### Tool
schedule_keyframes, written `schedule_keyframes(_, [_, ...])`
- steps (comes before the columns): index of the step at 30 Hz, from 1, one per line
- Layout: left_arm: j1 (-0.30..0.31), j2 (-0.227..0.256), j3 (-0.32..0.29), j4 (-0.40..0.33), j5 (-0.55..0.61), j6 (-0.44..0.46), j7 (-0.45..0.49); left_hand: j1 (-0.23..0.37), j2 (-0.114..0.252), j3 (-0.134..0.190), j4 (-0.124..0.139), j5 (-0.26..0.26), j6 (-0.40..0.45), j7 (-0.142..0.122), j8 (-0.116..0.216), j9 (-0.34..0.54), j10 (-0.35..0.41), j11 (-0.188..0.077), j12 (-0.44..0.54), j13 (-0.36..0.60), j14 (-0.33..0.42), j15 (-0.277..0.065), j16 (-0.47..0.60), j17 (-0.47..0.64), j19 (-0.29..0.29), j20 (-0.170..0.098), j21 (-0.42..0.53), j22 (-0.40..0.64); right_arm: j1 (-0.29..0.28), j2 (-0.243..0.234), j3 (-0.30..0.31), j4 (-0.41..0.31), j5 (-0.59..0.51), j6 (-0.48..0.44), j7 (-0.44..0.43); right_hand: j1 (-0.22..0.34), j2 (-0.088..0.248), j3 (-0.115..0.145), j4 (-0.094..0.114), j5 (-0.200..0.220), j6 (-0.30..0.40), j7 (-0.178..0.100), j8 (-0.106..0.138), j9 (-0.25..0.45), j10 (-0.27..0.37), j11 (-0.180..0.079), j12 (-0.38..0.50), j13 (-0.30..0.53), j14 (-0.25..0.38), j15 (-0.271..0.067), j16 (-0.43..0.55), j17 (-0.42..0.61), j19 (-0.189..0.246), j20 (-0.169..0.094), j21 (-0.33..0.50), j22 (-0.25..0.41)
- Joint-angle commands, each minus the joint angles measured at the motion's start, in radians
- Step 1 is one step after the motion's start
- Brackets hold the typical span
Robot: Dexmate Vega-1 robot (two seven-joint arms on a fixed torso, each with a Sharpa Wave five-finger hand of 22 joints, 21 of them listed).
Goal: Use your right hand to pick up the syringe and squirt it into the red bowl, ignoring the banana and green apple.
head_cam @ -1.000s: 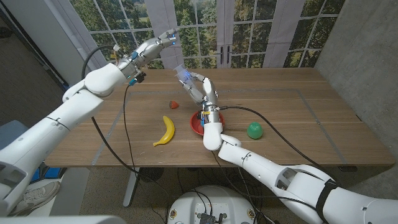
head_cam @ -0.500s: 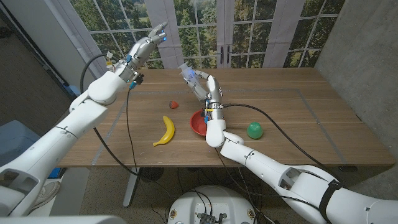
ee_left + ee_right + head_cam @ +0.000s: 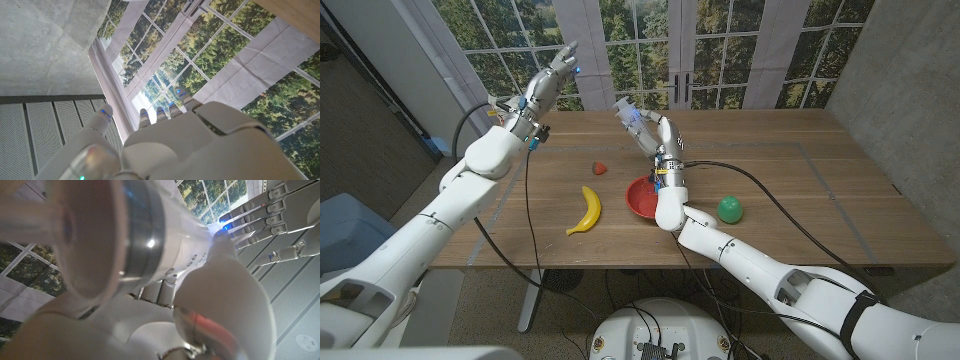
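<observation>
One syringe (image 3: pixel 631 117) is clamped in the right hand (image 3: pixel 650 132), raised well above the worktop (image 3: pixel 800 190) near its far edge, behind the bowl rather than straight over it; in the right wrist view its clear barrel (image 3: pixel 165 225) runs close past the lens with the fingers wrapped around it. Below and nearer the robot sits one red bowl (image 3: pixel 641 198), partly hidden by the right forearm. One green apple (image 3: pixel 728 209) lies on the right of the bowl, near it but apart. One banana (image 3: pixel 586 210) lies on the bowl's left, also apart. One small red object (image 3: pixel 601 167) rests farther back, between banana and bowl; what it is cannot be told. The left hand (image 3: pixel 552 75) is lifted high over the worktop's far left corner, fingers straight and spread, holding nothing, and the left wrist view shows its fingertips (image 3: pixel 162 111) against the window panes.
</observation>
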Motion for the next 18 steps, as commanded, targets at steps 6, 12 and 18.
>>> schedule_keyframes(6, [0.011, -0.047, -0.006, 0.051, -0.044, -0.047, 0.021, 0.014, 0.026, 0.002, -0.011, -0.001, -0.003, -0.007, -0.003, 0.002, -0.005, -0.001, -0.003, 0.002, -0.013, -0.034, -0.001, 0.003, 0.001, -0.012, -0.001, 0.005, 0.004, -0.034, 0.011, -0.074, -0.001, -0.138, 0.037, 0.16, 0.152, -0.009, 0.0, 0.006, 0.206, -0.196, 0.004, 0.0, 0.102, -0.095, -0.002, 0.005, 0.001, -0.146, 0.003, 0.005, 0.001, -0.121, 0.005, 0.0])
schedule_keyframes(12, [0.023, -0.052, -0.015, 0.054, -0.077, -0.039, 0.019, 0.015, 0.027, 0.003, -0.014, -0.002, -0.003, -0.006, -0.003, 0.002, -0.006, -0.001, -0.004, 0.002, -0.017, -0.038, -0.002, 0.003, 0.0, -0.015, -0.002, 0.006, 0.009, -0.039, 0.009, -0.083, -0.01, -0.199, 0.04, 0.161, 0.152, -0.011, 0.0, 0.007, 0.205, -0.196, 0.003, 0.0, 0.103, -0.094, -0.003, 0.007, 0.0, -0.146, 0.002, 0.006, 0.0, -0.121, 0.007, -0.001])
schedule_keyframes(18, [0.035, -0.053, -0.022, 0.056, -0.098, -0.035, 0.021, 0.016, 0.027, 0.004, -0.018, -0.003, -0.001, -0.005, -0.003, 0.002, -0.006, -0.001, -0.005, 0.002, -0.02, -0.038, -0.003, 0.003, 0.001, -0.017, -0.003, 0.006, 0.016, -0.05, 0.007, -0.096, -0.018, -0.25, 0.043, 0.164, 0.153, -0.012, 0.0, 0.007, 0.206, -0.196, 0.002, 0.001, 0.103, -0.094, -0.005, 0.008, 0.0, -0.147, 0.002, 0.006, 0.0, -0.121, 0.008, -0.001])
